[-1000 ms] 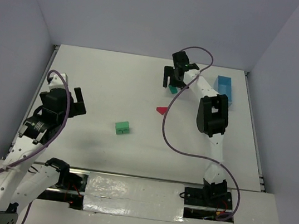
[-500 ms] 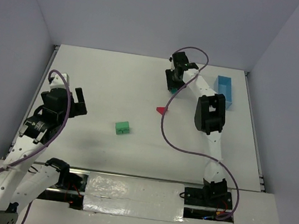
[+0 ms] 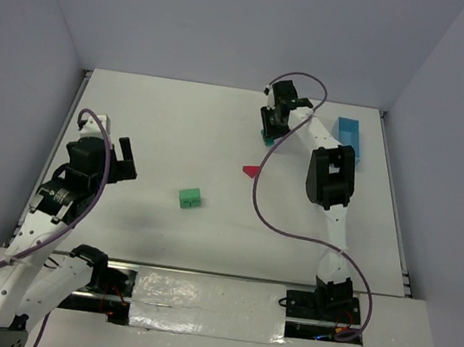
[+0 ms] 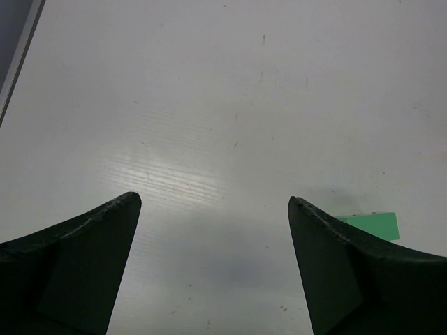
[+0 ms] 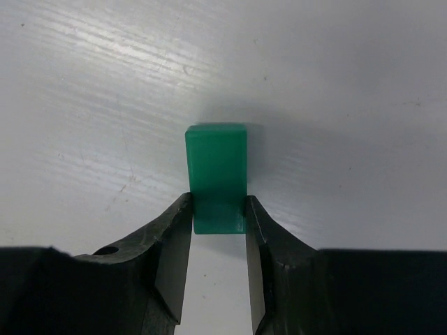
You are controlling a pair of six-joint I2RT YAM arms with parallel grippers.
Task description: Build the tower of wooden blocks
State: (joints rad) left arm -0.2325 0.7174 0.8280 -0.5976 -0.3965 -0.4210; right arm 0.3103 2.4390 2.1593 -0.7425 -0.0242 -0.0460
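A dark green rectangular block (image 5: 216,167) lies flat on the white table (image 3: 178,122) at the far middle. My right gripper (image 5: 218,208) is shut on its near end, both fingertips pressed against its sides. From above, that gripper (image 3: 270,129) covers most of the block (image 3: 266,141). A red triangular piece (image 3: 251,171) lies just nearer than it. A light green notched block (image 3: 190,198) sits near the table's centre, and its edge (image 4: 371,225) shows behind the right finger in the left wrist view. My left gripper (image 3: 125,158) hangs wide open at the left (image 4: 215,202), holding nothing.
A light blue plastic box (image 3: 347,141) stands at the far right, beside the right arm. Grey walls close the table on the back and both sides. A purple cable (image 3: 256,199) loops from the right arm over the table's middle.
My right gripper has come down over the dark green block and closed its fingers onto it. The left arm has barely moved.
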